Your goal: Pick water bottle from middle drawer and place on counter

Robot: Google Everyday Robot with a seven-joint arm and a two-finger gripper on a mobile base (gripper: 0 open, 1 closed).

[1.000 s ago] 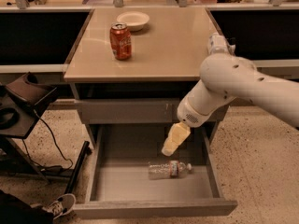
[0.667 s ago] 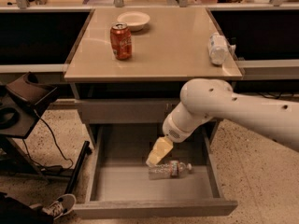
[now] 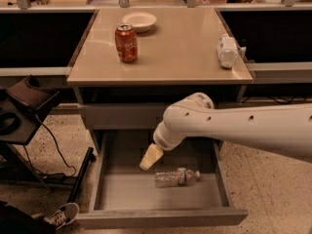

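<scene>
The water bottle (image 3: 176,177), clear with a reddish label band and a white cap, lies on its side on the grey floor of the open middle drawer (image 3: 122,194), cap pointing right. My gripper (image 3: 150,157) hangs from the white arm over the drawer, just above and left of the bottle, apart from it. The tan counter (image 3: 170,52) tops the cabinet above.
A red soda can (image 3: 126,43) and a white bowl (image 3: 139,21) stand on the counter's back left. A whitish bottle-like object (image 3: 227,50) lies at its right edge. A dark stand (image 3: 24,106) with cables sits left. A shoe (image 3: 61,214) is on the floor.
My arm has swung left and down across the drawer. The gripper moved from above the bottle's middle to a spot above its left end. The bottle has not moved.
</scene>
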